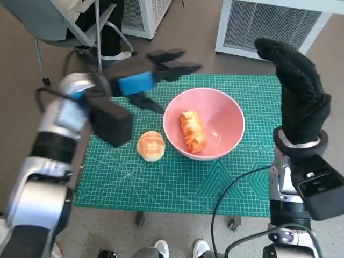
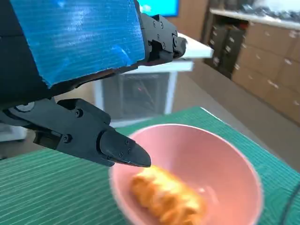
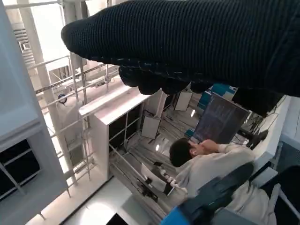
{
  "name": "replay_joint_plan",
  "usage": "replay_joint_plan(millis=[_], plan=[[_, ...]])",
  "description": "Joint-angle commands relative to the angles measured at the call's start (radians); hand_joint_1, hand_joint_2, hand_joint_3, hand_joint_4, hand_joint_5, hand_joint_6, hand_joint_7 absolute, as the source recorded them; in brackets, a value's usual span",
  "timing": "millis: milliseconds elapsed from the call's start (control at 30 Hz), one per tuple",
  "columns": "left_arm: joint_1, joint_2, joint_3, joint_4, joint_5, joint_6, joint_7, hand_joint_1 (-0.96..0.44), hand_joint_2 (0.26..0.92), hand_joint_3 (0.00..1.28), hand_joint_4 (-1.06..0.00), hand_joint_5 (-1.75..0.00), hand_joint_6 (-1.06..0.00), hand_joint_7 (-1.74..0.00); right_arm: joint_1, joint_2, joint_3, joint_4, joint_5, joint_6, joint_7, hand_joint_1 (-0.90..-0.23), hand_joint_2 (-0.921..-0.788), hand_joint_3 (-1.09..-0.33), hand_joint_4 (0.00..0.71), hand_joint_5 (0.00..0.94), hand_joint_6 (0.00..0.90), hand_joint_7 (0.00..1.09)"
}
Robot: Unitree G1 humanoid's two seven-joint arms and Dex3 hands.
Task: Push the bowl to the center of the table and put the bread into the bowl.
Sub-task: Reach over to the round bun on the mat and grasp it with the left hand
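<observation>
A pink bowl (image 1: 226,115) stands near the middle of the green mat, with a long golden bread piece (image 1: 192,131) lying inside it; the left wrist view shows the same bowl (image 2: 220,159) and bread (image 2: 166,199) from close by. A round bread roll (image 1: 151,145) lies on the mat just left of the bowl. My left hand (image 1: 153,75) hovers above the mat behind and left of the bowl, fingers spread, holding nothing. My right hand (image 1: 295,88) is raised upright over the table's right side, fingers together and curved, holding nothing.
The green cutting mat (image 1: 161,183) covers the small table. A white grille unit (image 1: 269,27) stands behind the table, a chair (image 1: 59,27) at the back left. A black cable (image 1: 231,199) runs over the mat's front right. A person sits in the right wrist view (image 3: 211,164).
</observation>
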Motion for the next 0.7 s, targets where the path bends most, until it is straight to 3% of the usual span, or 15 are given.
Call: replay_joint_plan(millis=[33, 700], plan=[[0.052, 0.04, 0.014, -0.032, 0.002, -0.028, 0.033, -0.29, 0.799, 0.0, -0.19, -0.05, -0.29, -0.06, 0.013, -0.008, 0.003, 0.003, 0.014, 0.012, 0.013, -0.606, -0.921, -0.705, 0.322, 0.002, 0.051, 0.63], [0.213, 0.085, 0.027, -0.14, -0.009, 0.064, 0.039, -0.24, 0.785, 0.0, -0.28, -0.02, -0.37, -0.06, -0.01, -0.006, 0.008, 0.038, 0.024, 0.009, 0.038, -0.601, -0.921, -0.706, 0.322, 0.001, 0.053, 0.62]])
